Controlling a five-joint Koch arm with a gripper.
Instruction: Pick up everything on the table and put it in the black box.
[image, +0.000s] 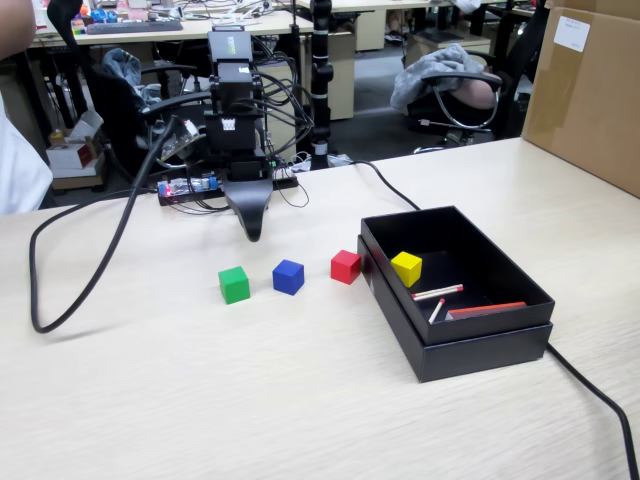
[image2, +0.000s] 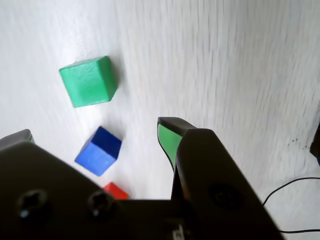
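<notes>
End effector (image2: 95, 132) open, empty, above desk (image: 200, 400); green cube (image: 233, 284), blue cube (image: 288, 276), red cube (image: 345, 266) in row on desk; yellow cube (image: 406, 268) inside black box (image: 470, 350); brown carton (image: 590, 90) beyond.

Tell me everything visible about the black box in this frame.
The shallow matte black rectangular cardboard box sits open on the light beige wood-grain table top, at the right in the fixed view, with a stepped double rim. Inside lie a yellow cube, thin red-and-white sticks and a flat reddish strip. A red cube stands close beside its left wall; whether they touch is unclear. A black cable runs past the box's right corner.
</notes>
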